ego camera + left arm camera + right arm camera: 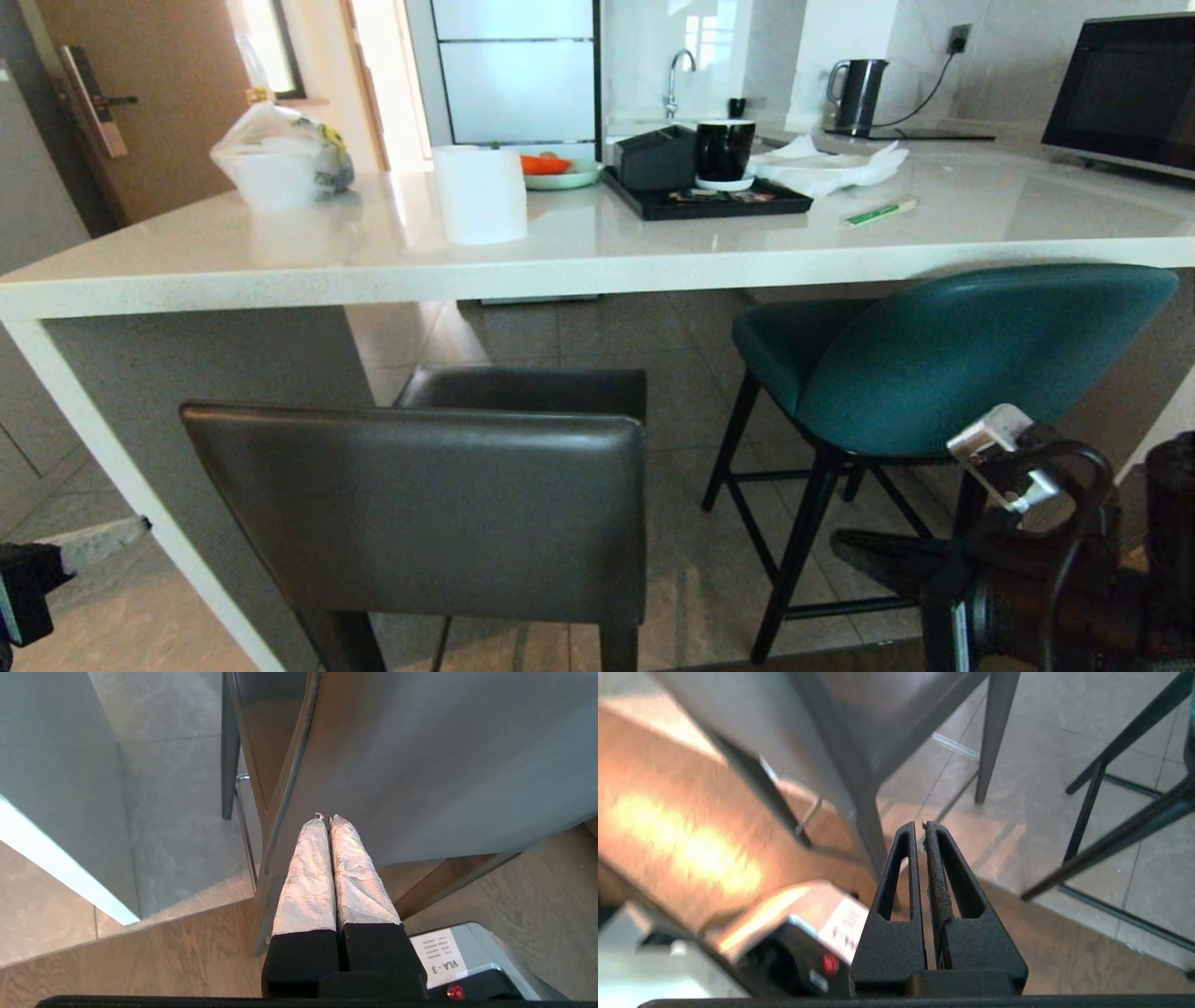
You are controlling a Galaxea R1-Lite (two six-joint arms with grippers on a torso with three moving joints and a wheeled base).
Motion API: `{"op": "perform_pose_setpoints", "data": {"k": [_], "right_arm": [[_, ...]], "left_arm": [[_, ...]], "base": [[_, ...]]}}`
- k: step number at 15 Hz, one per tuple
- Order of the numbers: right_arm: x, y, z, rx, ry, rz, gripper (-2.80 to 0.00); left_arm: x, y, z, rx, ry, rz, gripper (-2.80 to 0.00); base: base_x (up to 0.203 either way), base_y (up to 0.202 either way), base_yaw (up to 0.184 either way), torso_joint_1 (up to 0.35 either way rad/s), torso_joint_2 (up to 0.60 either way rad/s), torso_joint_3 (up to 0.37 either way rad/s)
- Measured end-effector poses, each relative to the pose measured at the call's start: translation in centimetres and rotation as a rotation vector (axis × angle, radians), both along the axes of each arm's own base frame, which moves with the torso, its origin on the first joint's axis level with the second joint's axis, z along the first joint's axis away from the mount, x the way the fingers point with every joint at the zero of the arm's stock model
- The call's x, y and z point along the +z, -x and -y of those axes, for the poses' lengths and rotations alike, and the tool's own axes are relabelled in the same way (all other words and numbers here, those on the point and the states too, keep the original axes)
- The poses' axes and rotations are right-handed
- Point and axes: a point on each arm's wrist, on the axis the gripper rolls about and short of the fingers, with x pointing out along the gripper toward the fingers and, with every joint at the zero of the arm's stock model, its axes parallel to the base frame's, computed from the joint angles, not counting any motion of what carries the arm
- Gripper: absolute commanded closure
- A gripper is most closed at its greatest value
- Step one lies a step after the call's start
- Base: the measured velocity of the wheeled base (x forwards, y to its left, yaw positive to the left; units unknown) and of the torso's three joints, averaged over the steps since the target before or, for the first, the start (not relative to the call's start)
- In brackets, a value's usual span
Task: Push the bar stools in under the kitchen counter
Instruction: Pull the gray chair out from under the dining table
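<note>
Two end effectors closed and empty, left end effector (pixel 327 817) near grey stool (pixel 444 756), "VLA-3" label (pixel 441 956), right end effector (pixel 923 823).

counter top (pixel 653 247): glossy white stone | grey stool (pixel 420 509): smooth leather with soft sheen | teal stool (pixel 962 350): matt padded upholstery, thin black metal legs | left gripper (pixel 325 820) fingers (pixel 306 882): crinkled whitish wrap | right gripper (pixel 923 825): rough black plastic | floor (pixel 560 336): polished tile
</note>
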Motion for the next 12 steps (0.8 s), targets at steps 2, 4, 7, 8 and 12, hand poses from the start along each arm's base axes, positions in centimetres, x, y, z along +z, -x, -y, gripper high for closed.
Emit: {"op": "perform_pose_setpoints", "data": {"k": [2,4,7,8,12], "right_arm": [[-0.38,-0.24,-0.32,0.003,0.006,-0.011,0.00],[-0.59,-0.37,-0.40,-0.009,0.017,-0.016,0.00],[-0.82,-0.55,-0.54,-0.017,0.028,-0.020,0.00],[-0.83,-0.60,-0.58,-0.017,0.028,-0.021,0.00],[-1.12,-0.55,-0.32,-0.074,0.054,-0.016,0.00]], "left_arm": [[-0.13,0.00,-0.02,0.000,0.002,-0.004,0.00],[-0.11,0.02,0.01,-0.001,0.002,-0.003,0.00],[-0.01,0.03,0.02,-0.002,-0.002,0.003,0.00],[-0.02,0.04,0.01,-0.001,-0.003,0.002,0.00],[-0.36,0.12,0.08,-0.002,0.009,-0.010,0.00]], "base": [[0.000,0.000,0.000,0.000,0.00,0.000],[0.000,0.000,0.000,0.000,0.00,0.000],[0.001,0.156,-0.002,0.000,0.00,0.003],[0.000,0.201,-0.003,0.004,0.00,-0.002],[0.000,0.198,-0.002,0.002,0.00,0.002]]}}
